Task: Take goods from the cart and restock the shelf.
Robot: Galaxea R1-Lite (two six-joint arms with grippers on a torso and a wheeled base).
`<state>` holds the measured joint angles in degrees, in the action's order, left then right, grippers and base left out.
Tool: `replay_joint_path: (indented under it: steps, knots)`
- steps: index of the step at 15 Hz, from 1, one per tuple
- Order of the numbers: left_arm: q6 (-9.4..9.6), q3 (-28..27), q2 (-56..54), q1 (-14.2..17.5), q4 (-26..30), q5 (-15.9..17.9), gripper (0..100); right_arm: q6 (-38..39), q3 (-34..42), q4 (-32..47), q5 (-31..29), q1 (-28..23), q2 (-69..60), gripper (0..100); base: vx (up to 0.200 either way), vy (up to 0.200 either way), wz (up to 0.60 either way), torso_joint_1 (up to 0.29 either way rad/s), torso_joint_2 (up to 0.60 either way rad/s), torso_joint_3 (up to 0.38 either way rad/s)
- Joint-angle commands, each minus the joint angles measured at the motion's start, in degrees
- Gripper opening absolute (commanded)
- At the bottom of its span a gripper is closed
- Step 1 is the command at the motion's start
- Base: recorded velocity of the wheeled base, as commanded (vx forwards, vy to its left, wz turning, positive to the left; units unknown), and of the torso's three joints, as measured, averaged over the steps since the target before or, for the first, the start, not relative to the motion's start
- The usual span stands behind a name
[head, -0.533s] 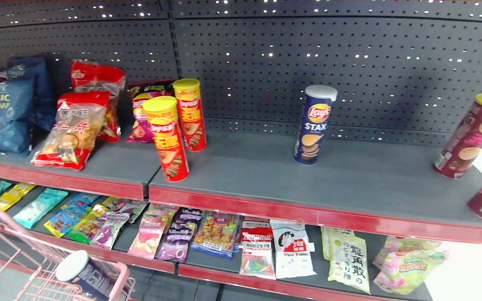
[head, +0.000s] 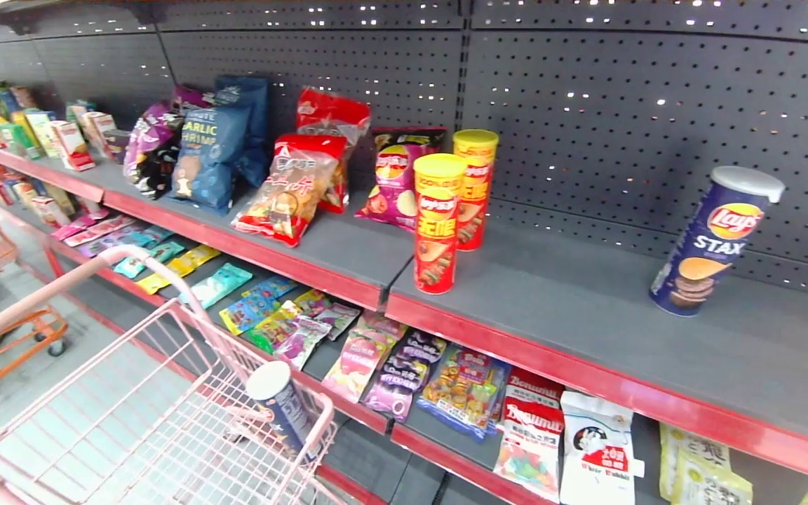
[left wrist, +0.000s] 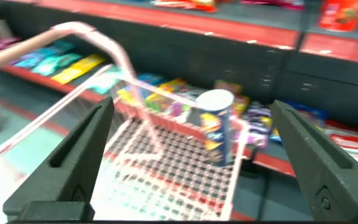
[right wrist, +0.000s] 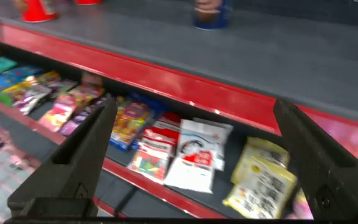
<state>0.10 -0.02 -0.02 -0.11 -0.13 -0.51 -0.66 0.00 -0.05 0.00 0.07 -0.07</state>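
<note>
Two red cans stand beside snack bags on the shelf.

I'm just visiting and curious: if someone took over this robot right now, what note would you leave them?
Left gripper: open, near the pink cart, facing the white-lidded can in its corner.
Right gripper: open, in front of the shelf.
Done: one blue can stands on the shelf, right of two red cans.
Left: the cart's can isn't grasped yet; pick it up and shelve it, likely beside the blue one.
</note>
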Motion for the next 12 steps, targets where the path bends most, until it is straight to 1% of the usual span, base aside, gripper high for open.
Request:
replay_joint_path:
  steps: [1,2,8,12]
  knots:
    - [-0.01,0.02,0.02,0.02,-0.04,-0.02,100,-0.04,0.0,-0.04,0.0,0.01,0.07,100,0.0,0.0,0.6,0.002,0.0,-0.002]
    - [-0.01,0.02,0.02,0.02,-0.04,-0.02,100,-0.04,0.0,-0.04,0.0,0.01,0.07,100,0.0,0.0,0.6,0.007,0.0,-0.002]
    - [-0.01,0.02,0.02,0.02,0.05,-0.02,100,0.13,0.0,-0.04,0.35,0.01,0.07,100,0.0,0.0,0.0,0.0,0.0,0.0]
    - [-0.01,0.02,0.02,0.02,-0.04,-0.02,100,0.13,0.0,-0.04,0.53,0.01,0.07,100,0.0,0.0,0.0,-0.129,0.32,0.179]
